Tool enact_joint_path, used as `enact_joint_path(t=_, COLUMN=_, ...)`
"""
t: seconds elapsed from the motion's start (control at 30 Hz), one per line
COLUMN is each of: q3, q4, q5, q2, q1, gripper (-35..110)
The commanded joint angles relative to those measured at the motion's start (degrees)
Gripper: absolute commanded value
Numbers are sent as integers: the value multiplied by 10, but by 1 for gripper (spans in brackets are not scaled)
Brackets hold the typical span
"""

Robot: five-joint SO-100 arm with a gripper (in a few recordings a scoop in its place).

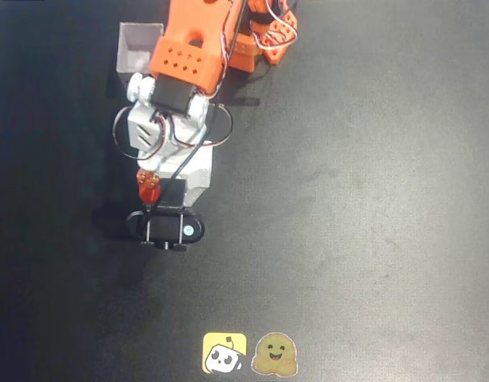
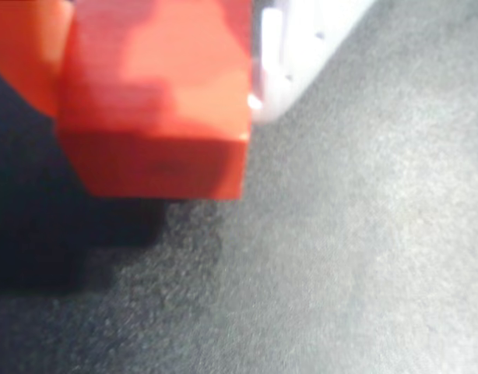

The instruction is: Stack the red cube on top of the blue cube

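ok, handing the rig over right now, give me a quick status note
Hand: low over the dark table mat, left of centre in the overhead view, apparently closed on the small matte red cube; the wrist view has it close up between an orange finger and a white finger.
Blue cube: I can't place it from these pictures.
White open box: top left, beside the arm.
Done: red cube seems gripped.
Left: find the blue cube, set red on top, release.
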Motion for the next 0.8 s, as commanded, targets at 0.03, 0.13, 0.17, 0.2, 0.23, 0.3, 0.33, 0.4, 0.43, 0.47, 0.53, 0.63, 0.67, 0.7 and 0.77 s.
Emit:
enact_joint_path(t=0.03, q3=12, q4=-25, q5=-2, q2=35, q1=3, gripper=0)
enact_joint_path(t=0.13, q3=12, q4=-36, q5=-2, q2=34, q1=4, gripper=0)
enact_joint_path(t=0.17, q3=11, q4=-40, q5=-1, q2=33, q1=4, gripper=0)
enact_joint_path(t=0.2, q3=9, q4=-43, q5=0, q2=32, q1=4, gripper=0)
enact_joint_path(t=0.23, q3=3, q4=-43, q5=0, q2=27, q1=4, gripper=0)
enact_joint_path(t=0.3, q3=-10, q4=-43, q5=0, q2=18, q1=2, gripper=0)
enact_joint_path(t=0.33, q3=-15, q4=-43, q5=0, q2=12, q1=0, gripper=0)
enact_joint_path(t=0.4, q3=-33, q4=-41, q5=0, q2=-5, q1=-3, gripper=0)
enact_joint_path(t=0.43, q3=-43, q4=-41, q5=-1, q2=-15, q1=-4, gripper=0)
enact_joint_path(t=0.47, q3=-54, q4=-39, q5=-2, q2=-27, q1=-6, gripper=0)
enact_joint_path(t=0.53, q3=-68, q4=-38, q5=-4, q2=-46, q1=-10, gripper=0)
enact_joint_path(t=0.63, q3=-88, q4=-33, q5=-15, q2=-59, q1=-11, gripper=0)
enact_joint_path(t=0.67, q3=-90, q4=-29, q5=-15, q2=-60, q1=-11, gripper=0)
enact_joint_path(t=0.7, q3=-89, q4=-25, q5=-15, q2=-58, q1=-11, gripper=0)
enact_joint_path(t=0.77, q3=-69, q4=-25, q5=-16, q2=-41, q1=-10, gripper=0)
